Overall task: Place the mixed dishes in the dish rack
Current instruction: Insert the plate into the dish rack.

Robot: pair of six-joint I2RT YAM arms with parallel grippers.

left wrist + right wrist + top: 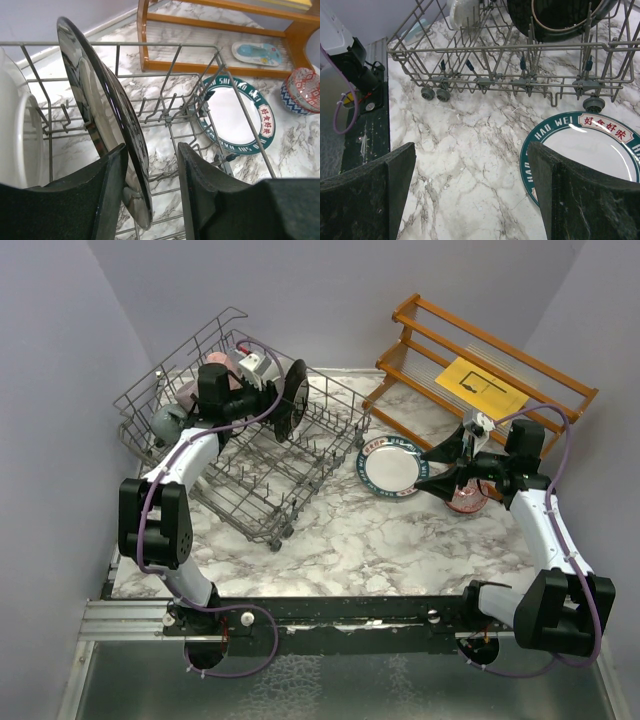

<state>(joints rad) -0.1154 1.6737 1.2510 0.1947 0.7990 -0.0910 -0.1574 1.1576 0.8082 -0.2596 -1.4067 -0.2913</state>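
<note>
- L pincer [152,146]: over the dish rack [165,45], jaws parted, not clamped. One finger sits each side of the black plate [100,115], w/ a clear gap at the R finger.
- That black plate: on edge betw the tines inside the rack, a bit tilted.
- Next slot to its L, also in the rack: a white bowl [15,135], on edge.
- Rack's far-L corner: pink mug [222,362] and grey-teal mug [165,422].
- R pincer [471,147]: spread wide, nothing betw the fingers, hanging over the counter [470,190] to the R of the rack.
- The teal-rimmed plate [590,165] w/ red characters: flat on the counter, just beside the rack's R side, near a wheel.
- The patterned bowl [302,90], red/blue: on the counter, further R of the rack than that plate.
- The wooden shelf [490,370]: past the rack's R side, w/ a yellow sheet [480,387] on it.
</note>
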